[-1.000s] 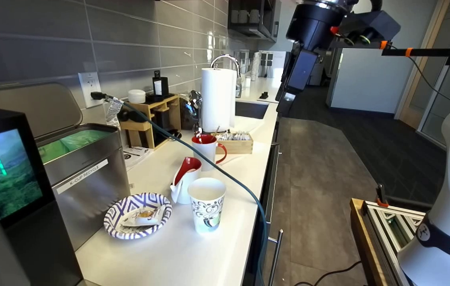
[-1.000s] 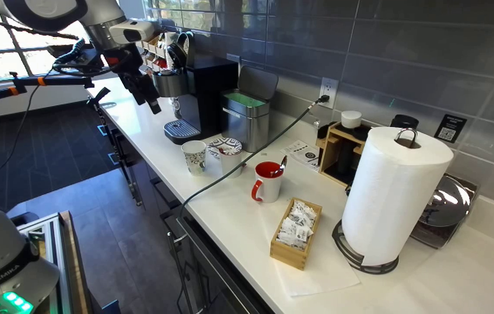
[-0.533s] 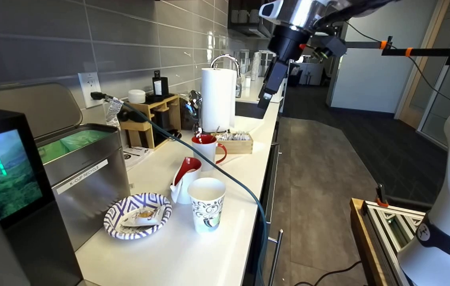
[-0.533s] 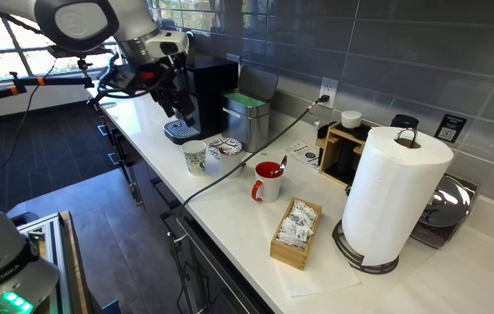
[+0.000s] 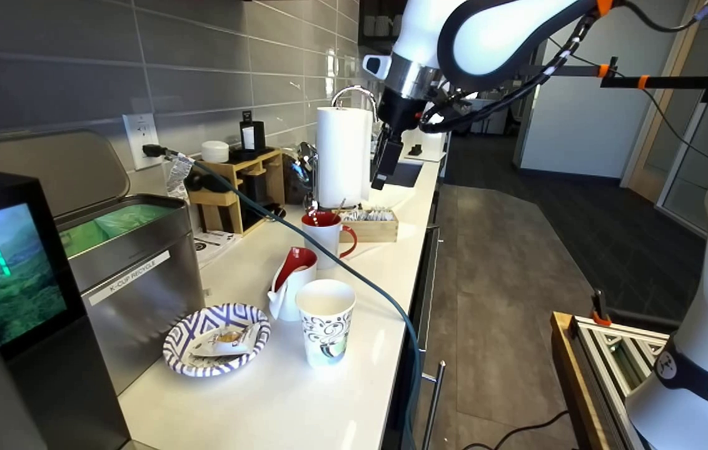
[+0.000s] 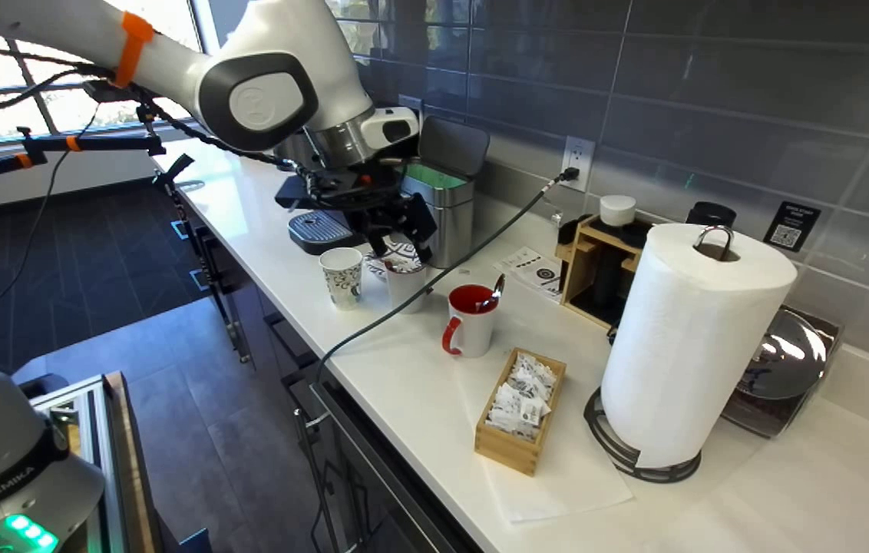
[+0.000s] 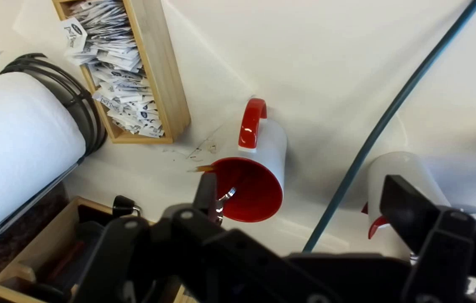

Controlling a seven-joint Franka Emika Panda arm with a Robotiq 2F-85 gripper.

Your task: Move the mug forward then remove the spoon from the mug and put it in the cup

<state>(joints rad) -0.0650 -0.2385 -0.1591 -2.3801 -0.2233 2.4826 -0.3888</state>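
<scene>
The mug (image 5: 331, 236) is white outside, with a red inside and red handle; it stands upright in both exterior views (image 6: 473, 334). In the wrist view the mug (image 7: 275, 145) lies near the left finger. A shiny metal spoon (image 6: 495, 289) leans in it, partly behind that finger in the wrist view (image 7: 225, 196). A thin wooden stick (image 7: 205, 168) is also in the mug. The white patterned paper cup (image 5: 326, 331) stands upright nearer the coffee machine (image 6: 342, 280). My gripper (image 7: 301, 185) is open and empty, above the counter in both exterior views (image 5: 380, 181) (image 6: 402, 250).
A blue-green cable (image 7: 372, 134) stretches across the counter beside the mug. A white vessel with red inside and notched rim (image 5: 291, 297) stands by the cup, near a patterned plate (image 5: 182, 353). A packet box (image 6: 507, 453) and paper towel roll (image 6: 688, 346) stand past the mug.
My arm has swung from over the aisle toward the counter, and the gripper is lower in an exterior view. The mug, spoon and cup have not moved.
</scene>
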